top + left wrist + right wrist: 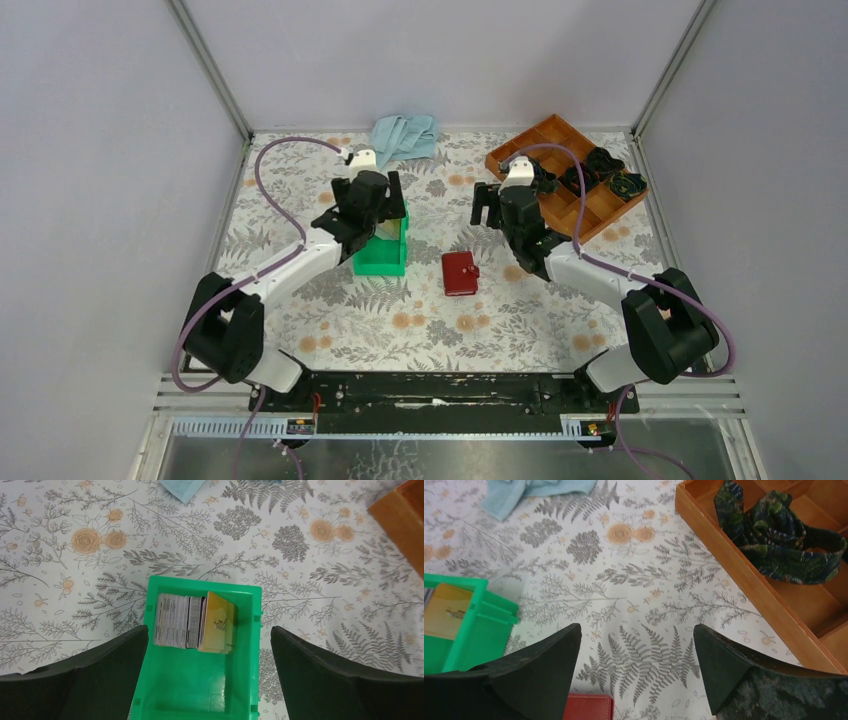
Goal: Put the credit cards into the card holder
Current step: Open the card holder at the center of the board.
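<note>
1. Two pincers are in view, and we see both spread wide with nothing held between them.
2. Our left pincer (372, 212) hangs over the green bin (382, 262), which sits left of the middle of the desk (420, 320). In the left wrist view its dark fingers (100, 675) stand one on each side of the bin. We cannot tell whether they touch its walls.
3. Inside the bin, the credit cards (195, 622) stand on edge in one tight stack in the part nearer the far edge. A gold card faces outward at one end of the stack, and pale cards with dark edges are packed behind it.
4. We find the card holder (460, 273) lying flat and shut near the middle of the desk. It is just beside the bin on the side toward the right edge, apart from it, and its snap tab points toward the right edge.
5. Our right pincer (505, 205) hovers above bare desk between the card holder and the orange tray (552, 132). In its own wrist view a red corner of the holder shows at the bottom, near one finger.
6. We see the tray at the far right corner, with dark patterned fabric bands (774, 530) in its compartments.
7. A crumpled blue cloth (405, 135) lies against the far edge, well apart from the holder.
</note>
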You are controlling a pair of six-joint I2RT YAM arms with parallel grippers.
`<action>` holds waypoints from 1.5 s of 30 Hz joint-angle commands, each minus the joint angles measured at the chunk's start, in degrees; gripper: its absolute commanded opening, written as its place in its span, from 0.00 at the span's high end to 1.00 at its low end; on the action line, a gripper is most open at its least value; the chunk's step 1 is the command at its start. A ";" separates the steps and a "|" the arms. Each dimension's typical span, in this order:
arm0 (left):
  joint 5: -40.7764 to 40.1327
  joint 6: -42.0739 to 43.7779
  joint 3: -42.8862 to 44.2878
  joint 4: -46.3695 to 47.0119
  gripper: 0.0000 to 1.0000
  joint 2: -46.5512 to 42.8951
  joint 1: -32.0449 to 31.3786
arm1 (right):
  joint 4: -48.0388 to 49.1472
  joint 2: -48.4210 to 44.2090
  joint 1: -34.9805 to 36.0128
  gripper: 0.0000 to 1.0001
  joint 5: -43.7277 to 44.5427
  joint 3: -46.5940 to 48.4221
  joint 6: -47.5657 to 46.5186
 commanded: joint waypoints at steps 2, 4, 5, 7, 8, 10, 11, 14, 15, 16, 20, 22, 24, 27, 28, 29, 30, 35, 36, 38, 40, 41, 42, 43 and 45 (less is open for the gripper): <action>-4.09 2.60 3.55 -5.80 0.00 1.93 -1.34 | -8.29 -0.86 0.09 0.11 0.70 3.60 0.31; -4.74 2.94 4.20 -6.78 0.00 2.34 -1.75 | -9.00 -1.11 0.08 0.12 -0.84 2.45 0.74; -5.25 2.99 4.36 -7.12 0.00 2.24 -2.14 | -8.96 -1.49 0.08 0.12 -1.46 1.61 1.01; -6.07 3.24 4.23 -7.22 0.00 1.20 -3.45 | -9.64 -1.91 0.09 0.13 -2.70 0.34 1.76; -6.72 3.48 4.21 -7.22 0.00 0.45 -4.38 | -10.25 -2.11 0.09 0.14 -3.76 -0.12 2.09; -7.52 3.75 4.32 -7.74 0.00 -1.17 -6.37 | -11.34 -2.39 0.09 0.16 -5.20 -0.92 3.00; -7.87 3.40 4.64 -8.40 0.00 -1.88 -7.49 | -11.62 -2.56 0.15 0.18 -5.85 -1.44 3.50; -8.55 1.71 4.54 -10.32 0.04 -3.89 -12.07 | -11.44 -3.16 0.18 0.22 -7.10 -3.96 4.86; -8.99 0.96 4.37 -10.83 0.06 -4.43 -14.02 | -11.03 -3.39 0.20 0.24 -7.72 -4.83 5.27; -9.86 -0.15 4.08 -11.55 0.07 -5.11 -16.81 | -10.34 -3.74 0.18 0.25 -8.45 -5.78 5.70; -12.32 -4.95 2.00 -12.19 0.09 -6.05 -25.07 | -7.50 -3.81 0.18 0.29 -13.38 -8.08 7.04; -13.40 -8.49 0.61 -12.23 0.10 -5.15 -28.67 | -6.72 -3.15 0.18 0.29 -15.49 -8.13 7.94; -15.58 -11.27 -0.34 -12.24 0.11 -3.35 -32.17 | -5.85 -2.51 0.18 0.30 -17.20 -8.25 8.69; -19.03 -15.00 -0.74 -12.46 0.11 0.30 -37.14 | -4.89 -2.31 0.18 0.31 -18.65 -8.99 9.53; -20.02 -16.07 -0.57 -12.90 0.11 1.55 -38.38 | -4.72 -2.52 0.22 0.31 -19.34 -9.31 9.71; -20.70 -16.90 -0.36 -13.12 0.11 2.84 -39.43 | -4.66 -2.78 0.20 0.31 -20.08 -9.60 9.72; -21.41 -17.67 -0.06 -13.61 0.11 4.08 -40.42 | -4.52 -3.11 0.18 0.32 -20.75 -10.05 9.72; -24.68 -22.25 1.35 -16.62 0.11 8.64 -42.92 | -5.56 -4.44 0.18 0.31 -22.19 -10.74 8.84; -24.83 -22.91 1.22 -16.56 0.11 8.85 -43.02 | -5.68 -4.40 0.25 0.31 -22.58 -10.73 8.92; -25.20 -24.03 0.68 -16.43 0.11 9.01 -43.16 | -5.93 -4.15 0.56 0.30 -22.89 -10.70 9.01; -25.46 -24.52 0.32 -16.43 0.11 9.55 -43.14 | -6.32 -3.58 1.10 0.29 -22.79 -10.35 8.87; -25.68 -24.77 0.24 -16.37 0.11 9.73 -43.21 | -6.55 -3.26 1.53 0.28 -22.57 -10.09 8.75; -25.94 -25.10 -0.10 -16.44 0.10 9.85 -43.23 | -6.86 -2.83 2.01 0.28 -22.19 -9.82 8.61; -26.14 -25.38 -0.37 -16.38 0.11 9.86 -43.24 | -7.12 -2.37 2.55 0.28 -21.64 -9.46 8.52; -26.43 -26.07 -0.82 -16.36 0.10 9.78 -43.29 | -7.64 -1.52 3.62 0.28 -20.01 -8.81 8.24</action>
